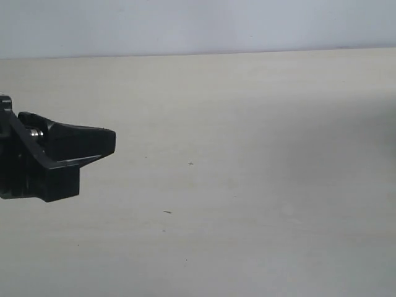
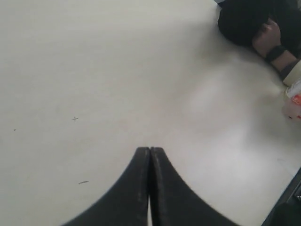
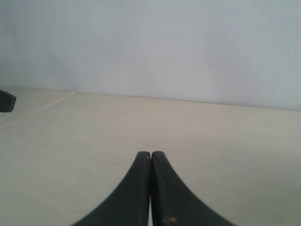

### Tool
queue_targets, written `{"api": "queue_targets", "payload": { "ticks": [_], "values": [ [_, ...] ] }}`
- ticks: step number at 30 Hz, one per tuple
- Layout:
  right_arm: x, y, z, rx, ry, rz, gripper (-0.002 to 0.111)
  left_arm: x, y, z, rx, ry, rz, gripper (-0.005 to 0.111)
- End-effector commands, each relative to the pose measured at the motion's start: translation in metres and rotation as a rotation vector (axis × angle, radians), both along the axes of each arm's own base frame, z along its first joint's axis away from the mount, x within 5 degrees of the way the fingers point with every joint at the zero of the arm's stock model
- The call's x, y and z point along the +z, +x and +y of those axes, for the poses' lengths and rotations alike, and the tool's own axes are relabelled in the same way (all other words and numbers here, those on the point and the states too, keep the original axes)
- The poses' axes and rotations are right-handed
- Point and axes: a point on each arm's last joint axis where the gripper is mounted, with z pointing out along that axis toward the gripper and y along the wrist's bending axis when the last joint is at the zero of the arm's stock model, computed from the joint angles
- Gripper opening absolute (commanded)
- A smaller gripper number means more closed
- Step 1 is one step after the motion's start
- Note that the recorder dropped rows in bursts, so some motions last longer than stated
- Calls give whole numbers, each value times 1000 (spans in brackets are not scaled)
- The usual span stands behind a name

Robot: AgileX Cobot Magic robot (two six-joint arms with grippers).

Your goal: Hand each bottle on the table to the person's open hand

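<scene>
Closed on nothing, my left gripper (image 2: 149,151) and right gripper (image 3: 150,154) hover over the tabletop (image 1: 247,185), only the right one apparently parked; one bottle (image 2: 295,94) shows beside the person's arm (image 2: 244,19).

smooth matt table (image 1: 247,185), faint grain; matt black left claw (image 2: 149,151)

The right gripper (image 3: 150,155) holds its black jaws pressed together over the pale table (image 3: 225,141); a plain grey wall (image 3: 164,47) stands beyond.

Shows one tabletop (image 1: 247,185), two black pincers, namely left pincer (image 2: 149,150) and right pincer (image 3: 150,153), one person's hand (image 2: 269,35), and one bottle (image 2: 295,99), partly cut off, near the hand.
</scene>
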Motion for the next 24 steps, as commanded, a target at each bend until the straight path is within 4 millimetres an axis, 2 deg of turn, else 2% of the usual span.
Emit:
{"api": "queue_targets", "payload": {
  "ticks": [1, 5, 8, 11, 15, 19, 24],
  "values": [
    [2, -1, 0, -3, 5, -13, 0, 1, -1, 1, -26, 21, -42, 0],
    [2, -1, 0, -3, 5, -13, 0, 2, -1, 0, -23, 11, -55, 0],
    [2, -1, 0, -3, 5, -13, 0, 4, 3, 5, -30, 62, -141, 0],
    [2, -1, 0, -3, 5, -13, 0, 6, 7, 26, 72, 63, -138, 0],
    [2, -1, 0, -3, 5, -13, 0, 2, 5, 65, 260, 52, -141, 0],
    [2, -1, 0, -3, 5, -13, 0, -8, -10, 98, 437, 15, -255, 0],
    [2, -1, 0, -3, 5, -13, 0, -24, -33, 121, 579, -5, -369, 0]
  ]
}}
